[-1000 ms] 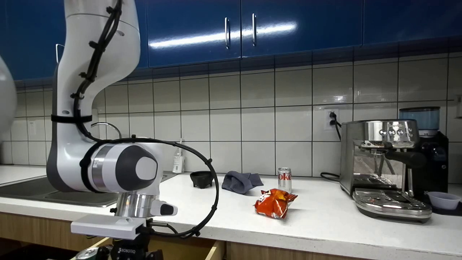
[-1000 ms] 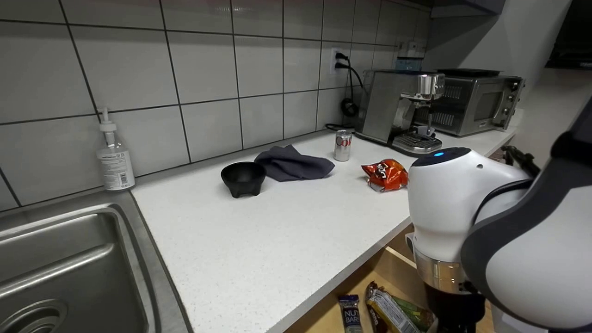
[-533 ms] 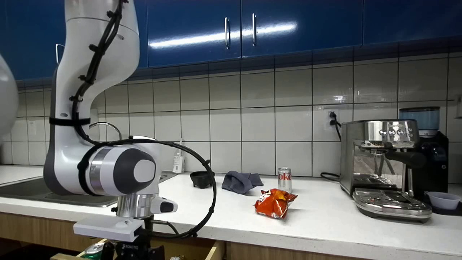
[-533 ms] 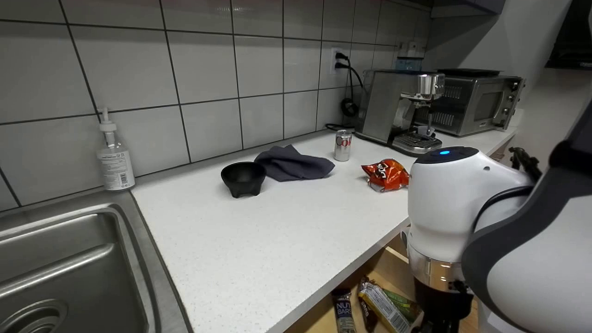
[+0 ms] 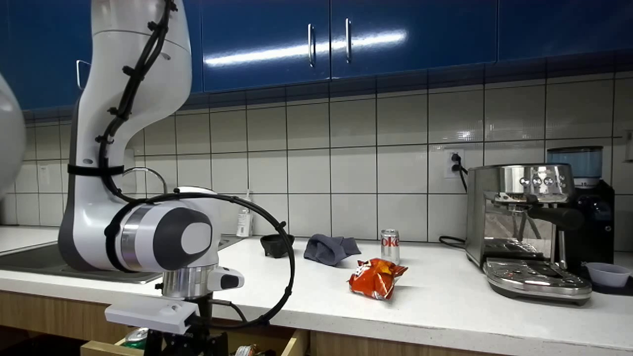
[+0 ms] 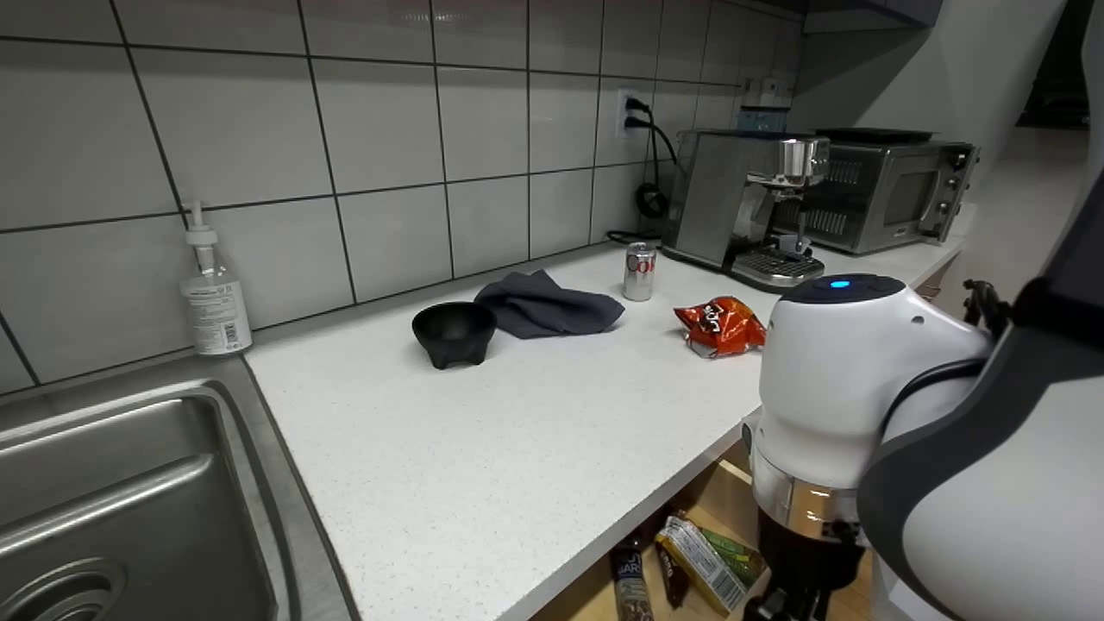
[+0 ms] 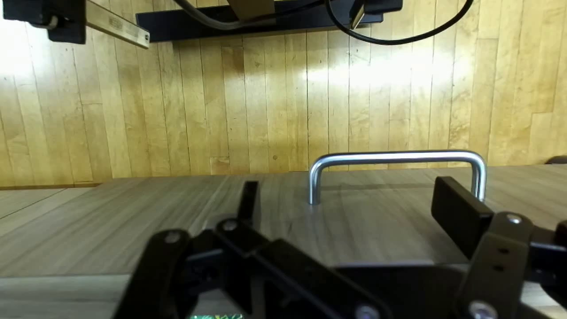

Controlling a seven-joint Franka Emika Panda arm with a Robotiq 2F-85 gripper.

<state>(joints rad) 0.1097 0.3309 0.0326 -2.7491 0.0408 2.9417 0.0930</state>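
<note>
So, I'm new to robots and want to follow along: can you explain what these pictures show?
The big white machine is a robot arm, ending in a two-fingered gripper. Two views come from cameras standing outside the robot; the third is from a camera on its wrist, looking down. On the white counter are a black bowl, a dark cloth, a silver can and a red snack bag, with a coffee machine farther along. Below it, an open drawer holds wrapped bars. Nothing is held: the gripper's jaws stand open, and a metal handle shows beyond them in the wrist view.
</note>
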